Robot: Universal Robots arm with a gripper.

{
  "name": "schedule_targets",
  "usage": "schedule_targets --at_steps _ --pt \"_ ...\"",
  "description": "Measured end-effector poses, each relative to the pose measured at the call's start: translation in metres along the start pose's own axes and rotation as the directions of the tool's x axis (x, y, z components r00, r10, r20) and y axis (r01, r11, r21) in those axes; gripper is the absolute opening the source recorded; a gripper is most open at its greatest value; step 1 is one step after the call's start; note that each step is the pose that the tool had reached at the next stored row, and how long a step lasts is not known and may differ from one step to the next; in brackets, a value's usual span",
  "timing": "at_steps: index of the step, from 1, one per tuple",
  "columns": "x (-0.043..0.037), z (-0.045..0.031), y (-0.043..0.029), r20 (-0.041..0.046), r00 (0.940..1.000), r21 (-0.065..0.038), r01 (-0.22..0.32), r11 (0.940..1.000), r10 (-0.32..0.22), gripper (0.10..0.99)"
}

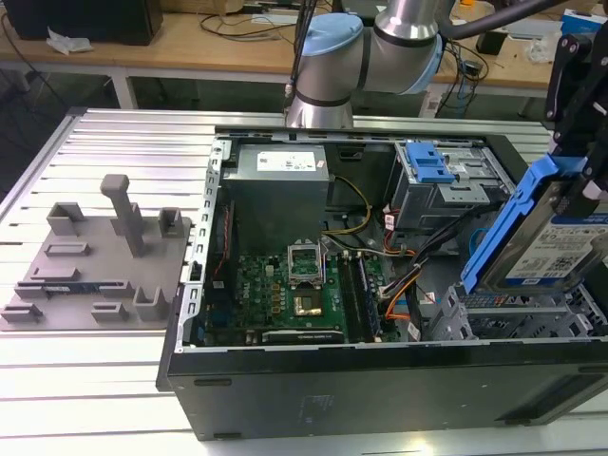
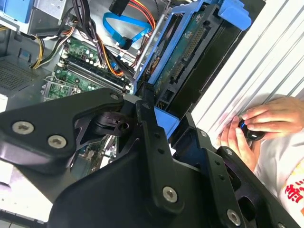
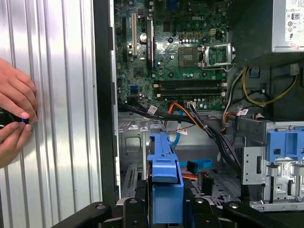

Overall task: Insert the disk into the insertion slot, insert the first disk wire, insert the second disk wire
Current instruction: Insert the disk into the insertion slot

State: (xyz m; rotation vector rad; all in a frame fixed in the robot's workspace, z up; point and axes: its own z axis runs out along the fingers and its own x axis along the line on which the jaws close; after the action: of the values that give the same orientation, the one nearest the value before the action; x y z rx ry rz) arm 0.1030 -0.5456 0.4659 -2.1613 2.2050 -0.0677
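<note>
My gripper [image 1: 586, 185] is shut on the disk [image 1: 560, 249], a silver drive with a white-and-blue label in a bright blue carrier [image 1: 503, 223]. The disk hangs tilted over the open computer case's corner at the exterior view's right. Just below it lies the insertion slot [image 1: 513, 315], a low grey perforated cage. In the second wrist view the black fingers [image 2: 151, 137] clamp the carrier, and the disk's green underside [image 2: 190, 42] faces the camera. The first wrist view sees the carrier [image 3: 164, 175] edge-on above the slot [image 3: 133, 156]. Loose blue [image 3: 195, 165] and orange [image 1: 399, 290] wires lie beside the slot.
A taller grey cage with a blue latch [image 1: 432, 169] stands behind the slot. The motherboard [image 1: 294, 285] and power supply [image 1: 280, 171] fill the case's middle. A grey fixture plate [image 1: 95, 256] lies at the exterior view's left. A person's hands [image 3: 14, 118] hold a small black device beside the case.
</note>
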Motion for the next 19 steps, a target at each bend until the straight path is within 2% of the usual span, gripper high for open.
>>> schedule_targets --at_steps 19 --pt "0.0001 0.0085 0.0006 -0.0001 1.0 0.0 0.0 1.0 0.0 0.369"
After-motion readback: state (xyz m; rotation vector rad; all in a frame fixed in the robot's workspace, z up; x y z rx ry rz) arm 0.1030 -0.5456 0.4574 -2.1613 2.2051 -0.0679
